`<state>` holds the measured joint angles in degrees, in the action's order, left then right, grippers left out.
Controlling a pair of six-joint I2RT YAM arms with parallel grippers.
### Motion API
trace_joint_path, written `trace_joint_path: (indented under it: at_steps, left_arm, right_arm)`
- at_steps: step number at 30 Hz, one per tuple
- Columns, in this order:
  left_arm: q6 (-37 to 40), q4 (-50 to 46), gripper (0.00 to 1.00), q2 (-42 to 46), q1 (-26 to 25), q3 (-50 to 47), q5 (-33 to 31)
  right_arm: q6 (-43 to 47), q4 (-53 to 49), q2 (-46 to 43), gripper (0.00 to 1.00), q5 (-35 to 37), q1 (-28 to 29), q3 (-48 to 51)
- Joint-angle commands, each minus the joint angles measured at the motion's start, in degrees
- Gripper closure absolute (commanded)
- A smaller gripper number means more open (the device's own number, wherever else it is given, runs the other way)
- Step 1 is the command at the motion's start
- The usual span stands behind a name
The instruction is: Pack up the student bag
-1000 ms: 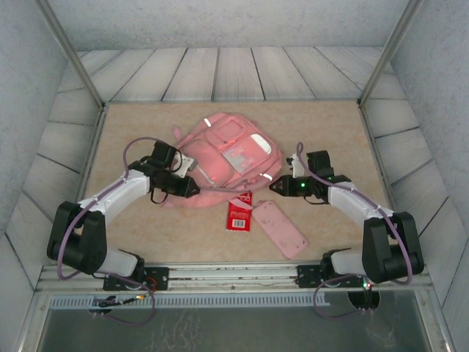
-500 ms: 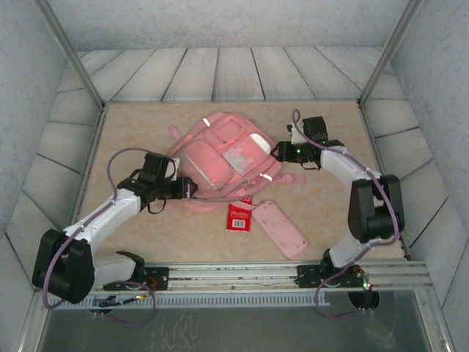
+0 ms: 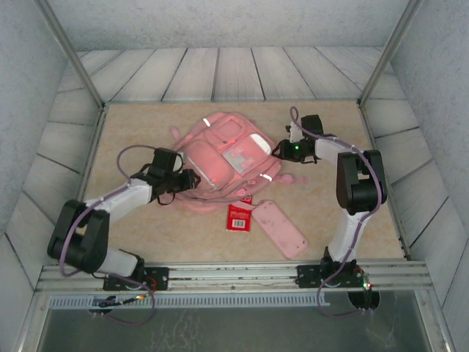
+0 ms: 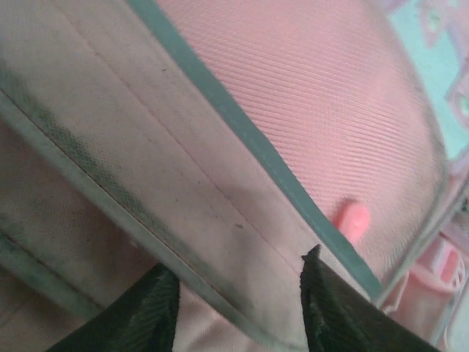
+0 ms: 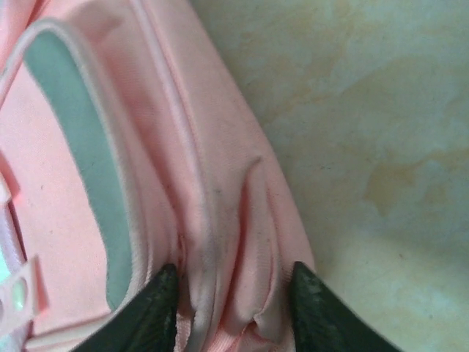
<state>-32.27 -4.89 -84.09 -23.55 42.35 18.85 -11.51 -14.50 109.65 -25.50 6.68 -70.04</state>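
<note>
Left fingers [image 4: 238, 282] open around the student bag's edge, right fingers closing on it.
Left fingers [image 3: 192, 178] stand open astride a piped seam at the bag's 8 o'clock edge; right fingers [image 3: 278, 151] are closing on a bunched fold at its 2 o'clock edge. The bag lies pockets up, toward 12 o'clock of the counter [image 3: 139, 132]. A red packet [image 3: 239, 216] and a pencil case [image 3: 278, 229] lie at its 5 o'clock.

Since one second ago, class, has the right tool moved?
Yes. The right tool moved away from the pink pencil case, upward in the top view, onto the student bag's edge.
</note>
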Motion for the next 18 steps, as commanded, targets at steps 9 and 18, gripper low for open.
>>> trace_joint_path:
  at_steps: [9, 18]
  left_arm:
    - [3.6, 3.5, 0.93, -12.2, 0.6, 12.0, 2.7]
    - [7.8, -0.9, 0.89, -23.2, 2.9, 27.3, 5.7]
  right_arm:
    - [-4.8, 3.2, -15.2, 0.87, -6.3, 0.4, 17.4]
    - [-7.0, 2.2, -28.2, 0.83, -6.8, 1.5, 29.2]
